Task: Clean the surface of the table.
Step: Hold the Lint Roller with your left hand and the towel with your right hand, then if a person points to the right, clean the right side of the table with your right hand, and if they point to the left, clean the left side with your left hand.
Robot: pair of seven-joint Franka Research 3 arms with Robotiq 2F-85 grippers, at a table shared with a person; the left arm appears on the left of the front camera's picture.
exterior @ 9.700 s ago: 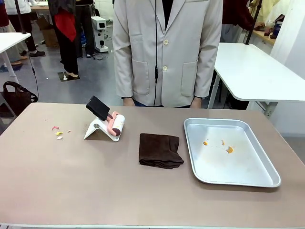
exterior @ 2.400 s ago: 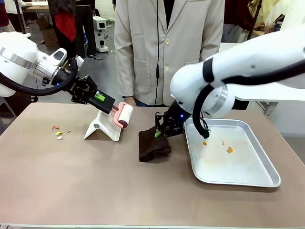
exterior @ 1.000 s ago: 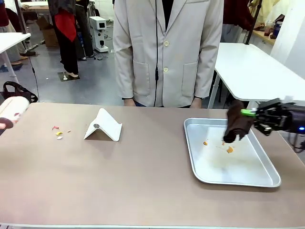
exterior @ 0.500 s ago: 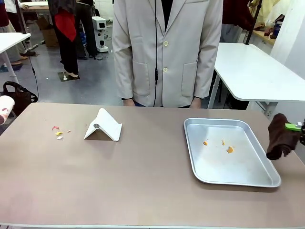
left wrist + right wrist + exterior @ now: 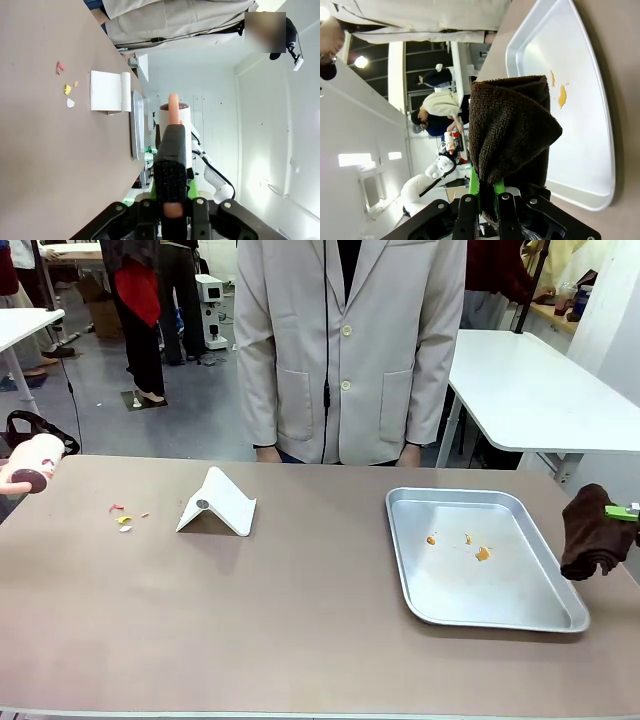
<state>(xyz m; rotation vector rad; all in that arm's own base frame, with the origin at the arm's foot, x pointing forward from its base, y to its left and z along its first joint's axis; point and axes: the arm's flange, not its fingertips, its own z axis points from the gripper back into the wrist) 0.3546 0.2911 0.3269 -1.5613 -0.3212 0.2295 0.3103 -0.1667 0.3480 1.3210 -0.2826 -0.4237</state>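
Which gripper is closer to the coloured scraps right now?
Left. The left gripper, holding the lint roller, is at the table's left end near the scraps; the right gripper, holding the brown cloth, is past the tray.

The brown table (image 5: 300, 640) holds a shiny tray (image 5: 480, 590) just beside the right pincer (image 5: 486, 195), a white stand (image 5: 222, 505) and tiny coloured bits (image 5: 124, 521) nearer the left pincer (image 5: 172, 195).

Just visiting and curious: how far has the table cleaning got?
Done: both tools are picked up. In hand: the left end effector grips the lint roller, the right end effector the brown cloth. Left: coloured crumbs lie on the table, orange bits in the tray.
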